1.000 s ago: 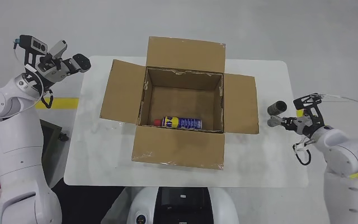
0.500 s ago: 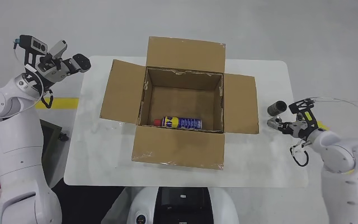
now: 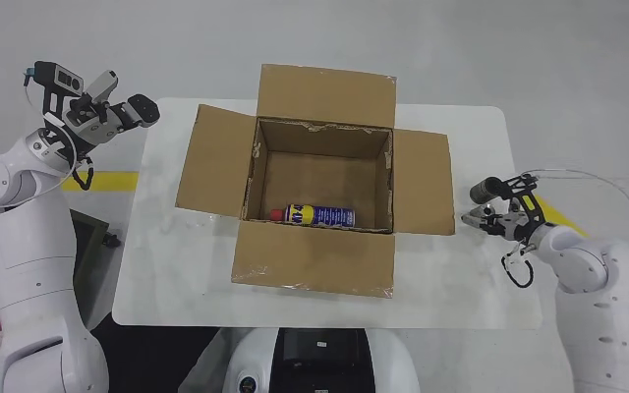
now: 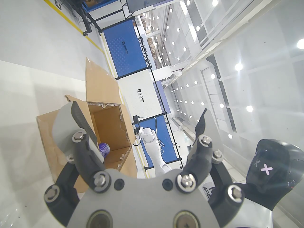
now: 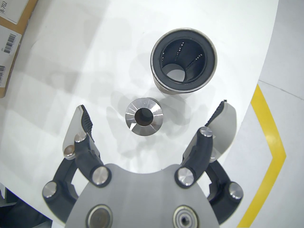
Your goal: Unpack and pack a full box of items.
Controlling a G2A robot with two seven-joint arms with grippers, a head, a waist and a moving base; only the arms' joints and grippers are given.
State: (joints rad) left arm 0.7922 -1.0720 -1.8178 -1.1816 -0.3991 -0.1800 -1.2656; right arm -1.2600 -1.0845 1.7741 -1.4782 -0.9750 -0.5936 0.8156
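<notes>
Right gripper (image 5: 153,110) fingers spread wide, nothing held, small metal bushing (image 5: 144,119) standing on end in line between them and untouched. Just beside it stands the bigger black-lined bearing sleeve (image 5: 184,65), apart from the fingers. Both sit near the right edge of the white table (image 5: 95,48), off the box's right flap (image 5: 14,24). In the top view the cardboard box (image 3: 324,260) sits mid-table, all flaps open, with one blue spray can (image 3: 319,213) lying against the near wall. Left gripper (image 4: 137,110) fingers also apart and empty, up off the table's far left corner, aimed toward the box. Step, as a guess: right arm lining up a grasp on the bushing; unpack or repack, cannot tell. Next move calls for lowering and closing squarely on the bushing without knocking the sleeve next to it. The table top is plain glossy white. Floor is grey with a yellow line (image 5: 270,138); blue panels (image 4: 125,50) and ceiling lights sit behind.
</notes>
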